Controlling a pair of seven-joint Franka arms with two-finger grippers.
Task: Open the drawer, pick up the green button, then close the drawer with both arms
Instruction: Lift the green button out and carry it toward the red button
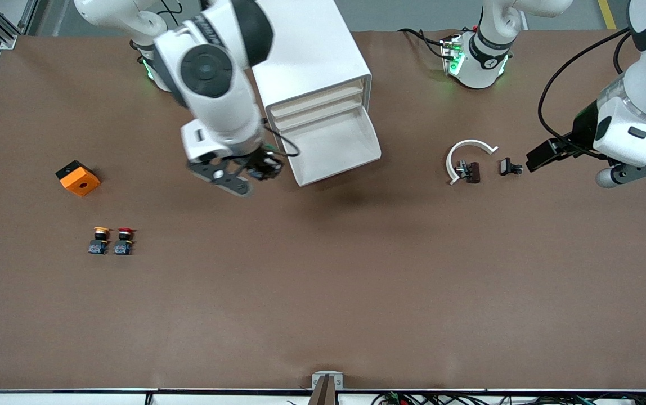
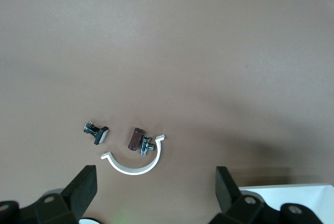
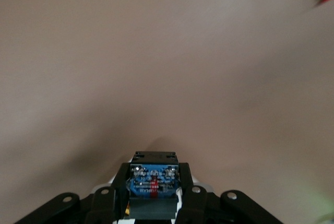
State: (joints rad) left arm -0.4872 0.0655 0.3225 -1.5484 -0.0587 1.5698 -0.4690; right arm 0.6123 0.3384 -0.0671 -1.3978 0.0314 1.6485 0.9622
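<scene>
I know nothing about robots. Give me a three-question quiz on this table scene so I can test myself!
1. True or false: the bottom white plastic drawer of the white boxy cabinet stands pulled out.
2. What is the right gripper carrying? A) an orange cube B) a small push button with a bluish base C) nothing
3. Fill in: the left gripper has its jaws ____ above the white curved plastic clip.

Key: 1 true; 2 B; 3 open.
</scene>
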